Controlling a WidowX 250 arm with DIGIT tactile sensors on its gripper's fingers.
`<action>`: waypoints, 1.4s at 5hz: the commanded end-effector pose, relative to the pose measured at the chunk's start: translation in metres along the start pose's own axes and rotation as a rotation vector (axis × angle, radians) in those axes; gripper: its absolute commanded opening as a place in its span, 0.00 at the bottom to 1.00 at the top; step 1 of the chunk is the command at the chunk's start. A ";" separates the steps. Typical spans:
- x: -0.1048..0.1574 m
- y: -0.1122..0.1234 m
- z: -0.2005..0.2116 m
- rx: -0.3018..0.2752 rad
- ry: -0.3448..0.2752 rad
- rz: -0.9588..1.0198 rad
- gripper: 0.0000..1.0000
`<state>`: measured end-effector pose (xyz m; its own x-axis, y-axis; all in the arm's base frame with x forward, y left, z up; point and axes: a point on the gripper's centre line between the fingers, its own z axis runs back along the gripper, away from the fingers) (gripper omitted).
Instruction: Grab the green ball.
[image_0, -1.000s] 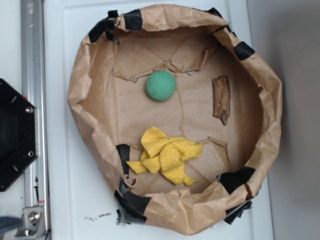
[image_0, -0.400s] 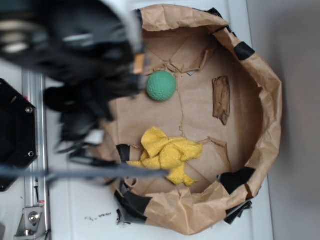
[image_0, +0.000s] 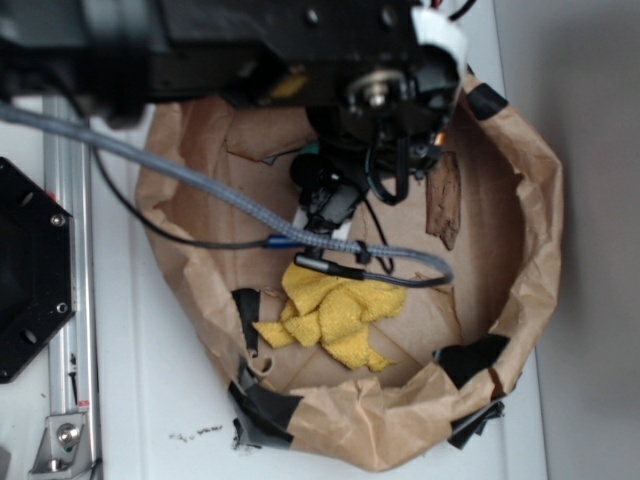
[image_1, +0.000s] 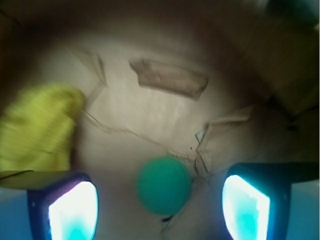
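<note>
The green ball (image_1: 164, 186) lies on the brown paper floor, low in the wrist view and between my two lit fingers (image_1: 72, 212). My gripper (image_1: 160, 210) is open, with a clear gap on each side of the ball and no contact showing. In the exterior view the arm and gripper (image_0: 325, 195) hang over the upper middle of the paper basin and hide nearly all of the ball.
A crumpled yellow cloth (image_0: 335, 315) (image_1: 37, 127) lies near the basin's front. A brown wood piece (image_0: 443, 200) (image_1: 170, 79) rests to the right. The taped paper wall (image_0: 530, 200) rings everything. A grey cable (image_0: 200, 190) trails across the left rim.
The arm has swept in from the left and now sits over the basin, covering the ball. Ball, cloth and wood piece have not moved.
</note>
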<state>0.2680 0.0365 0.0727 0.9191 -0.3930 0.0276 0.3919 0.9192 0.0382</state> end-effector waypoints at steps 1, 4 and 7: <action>-0.016 -0.018 -0.048 0.082 0.072 -0.235 1.00; -0.008 -0.003 -0.042 0.098 0.018 -0.162 0.00; 0.006 -0.018 0.079 0.009 -0.276 0.088 0.00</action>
<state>0.2578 0.0174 0.1346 0.9257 -0.2914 0.2412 0.3000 0.9539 0.0012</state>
